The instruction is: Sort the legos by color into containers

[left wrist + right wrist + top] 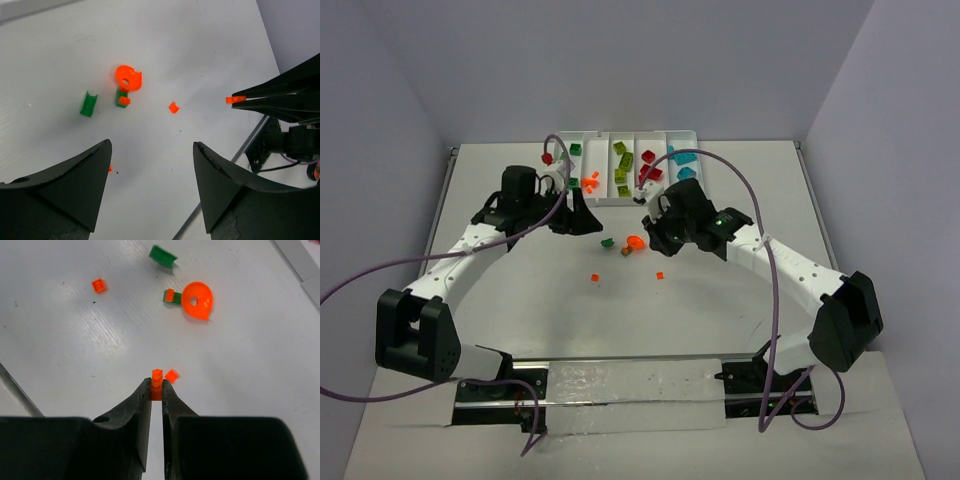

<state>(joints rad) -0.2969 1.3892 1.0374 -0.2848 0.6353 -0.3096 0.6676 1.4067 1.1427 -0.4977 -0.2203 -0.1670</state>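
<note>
The right gripper [157, 392] pinched a small orange lego [157, 381] between nearly closed fingertips over open white table [75, 340], an orange tile [172, 375] just beside it. The left gripper [152, 150] hung spread wide, holding nothing, its body hiding the near-left corner of the tray [630, 133] at the table's far edge. Both arms bent inward, elbows outward.

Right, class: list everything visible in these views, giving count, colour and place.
tray: one, white, five compartments, far table edge
sorted bricks: about a dozen, dark green, orange, lime, red, teal, in tray
disc: one, orange, mid-table
curved piece: one, dark green, near disc
stack: one, green and orange, beside disc
loose bits: two, orange, nearer the arms
held brick: one, orange, in right end effector
table: one, white
left end effector: black, open
right end effector: black, shut on held brick
</note>
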